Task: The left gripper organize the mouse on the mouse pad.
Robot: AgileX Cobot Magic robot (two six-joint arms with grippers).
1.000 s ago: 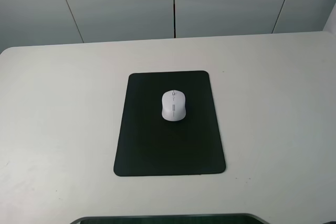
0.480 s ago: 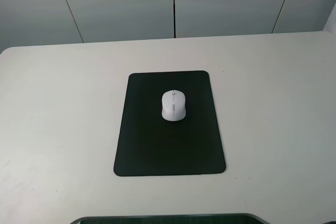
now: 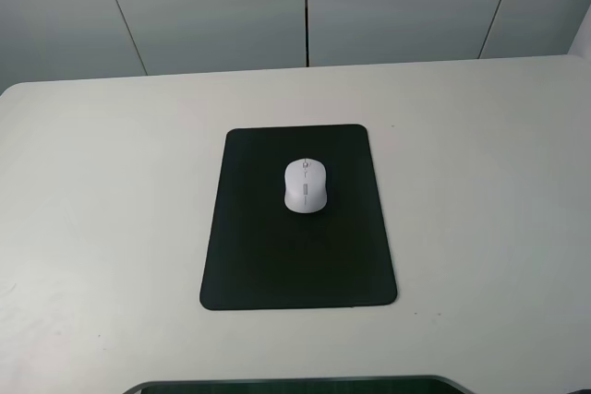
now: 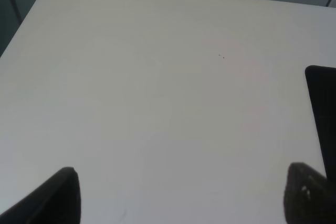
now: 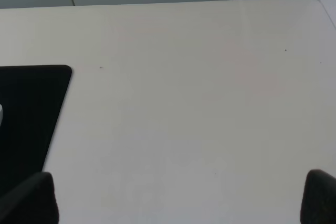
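The white mouse [image 3: 305,185] with its grey centre strip lies on the upper middle of the black mouse pad [image 3: 277,256], in the middle of the table. Neither arm shows in the exterior high view. In the left wrist view the left gripper [image 4: 184,195] is open, its two dark fingertips [image 4: 63,192] far apart over bare table, with an edge of the mouse pad [image 4: 323,98] beside it. In the right wrist view the right gripper [image 5: 178,198] is open too, and a corner of the mouse pad [image 5: 31,103] shows, with a sliver of the mouse at the frame's edge.
A pale table [image 3: 489,182] carries the pad, its far edge meeting a grey panelled wall [image 3: 305,6]. A dark rim [image 3: 295,383] runs along the table's near edge.
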